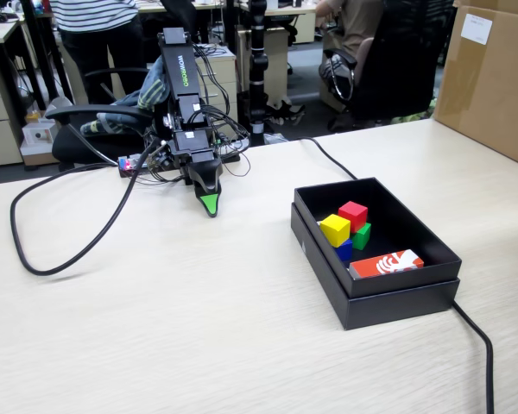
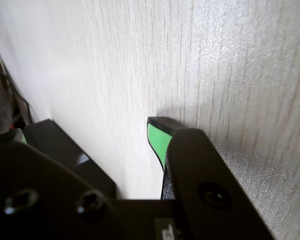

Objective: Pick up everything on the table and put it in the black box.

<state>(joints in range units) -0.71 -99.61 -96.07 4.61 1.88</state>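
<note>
In the fixed view the black box (image 1: 395, 305) sits on the table (image 1: 181, 328) at the right. Inside it, clustered together, are the yellow cube (image 1: 334, 228), red cube (image 1: 353, 213), green cube (image 1: 363, 235) and blue cube (image 1: 344, 250). My gripper (image 1: 208, 201) points down at the bare tabletop well left of the box. The wrist view shows one green-padded finger (image 2: 158, 139) just above the wood grain. The other jaw is swung far to the left, with bare table between them. My gripper (image 2: 90, 129) is open and holds nothing.
An orange-red and white card (image 1: 386, 263) lies in the box's near corner. A black cable (image 1: 65, 254) loops across the table at the left, and another (image 1: 476, 338) runs from behind the box to the front right. A brown carton (image 1: 492, 78) stands at the back right.
</note>
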